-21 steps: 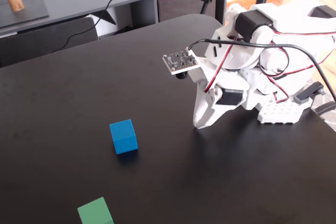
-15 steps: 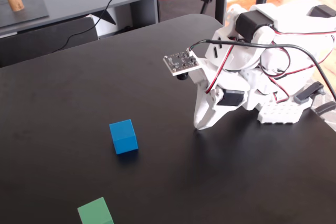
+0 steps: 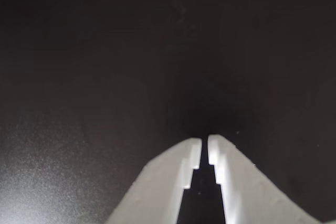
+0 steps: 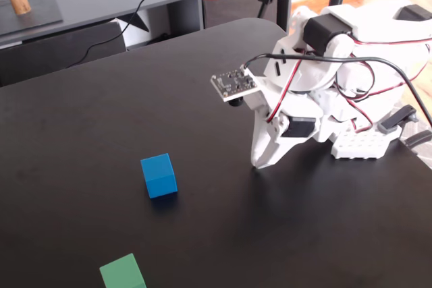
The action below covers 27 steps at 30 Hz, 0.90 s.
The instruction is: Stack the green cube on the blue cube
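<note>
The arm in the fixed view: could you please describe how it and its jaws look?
The arm is white plastic with black servo blocks, red and black cables looping over it, and a small dark circuit board on the wrist. The gripper has two white, tapering jaws with stepped inner edges.

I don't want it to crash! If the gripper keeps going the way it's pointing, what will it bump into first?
Probably just the black table. The gripper points its nearly closed tips straight down, close above bare tabletop. The blue cube and green cube sit off to the left in the fixed view.
</note>
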{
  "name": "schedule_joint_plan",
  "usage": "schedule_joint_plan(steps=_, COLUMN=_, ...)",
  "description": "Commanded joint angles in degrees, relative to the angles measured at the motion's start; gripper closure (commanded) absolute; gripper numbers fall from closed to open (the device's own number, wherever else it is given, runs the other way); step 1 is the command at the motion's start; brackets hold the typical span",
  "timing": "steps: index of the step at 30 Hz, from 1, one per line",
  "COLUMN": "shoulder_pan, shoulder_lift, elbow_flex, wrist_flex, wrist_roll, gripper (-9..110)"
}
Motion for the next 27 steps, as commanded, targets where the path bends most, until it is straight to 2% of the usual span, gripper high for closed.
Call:
schedule_joint_plan(steps=1, shoulder_pan=0.62, shoulder_lift=-3.16, elbow_flex=-1.76, wrist_flex=-0.26, wrist_roll=0.53, gripper=101)
schedule_joint_plan(steps=6, shoulder_pan=-1.67, shoulder_lift=-11.87, elbow_flex=-9.14, wrist_flex=-1.67, wrist_roll=2.46, gripper=101)
schedule_joint_plan(steps=18, shoulder_pan=-9.84, shoulder_lift=-35.33, elbow_flex=-37.88, wrist_flex=-0.18, wrist_roll=8.44, gripper=101)
schedule_joint_plan(steps=27, shoulder_pan=-14.68, shoulder_lift=-54.05, elbow_flex=-58.1, wrist_flex=-3.52, wrist_roll=10.37, gripper=101)
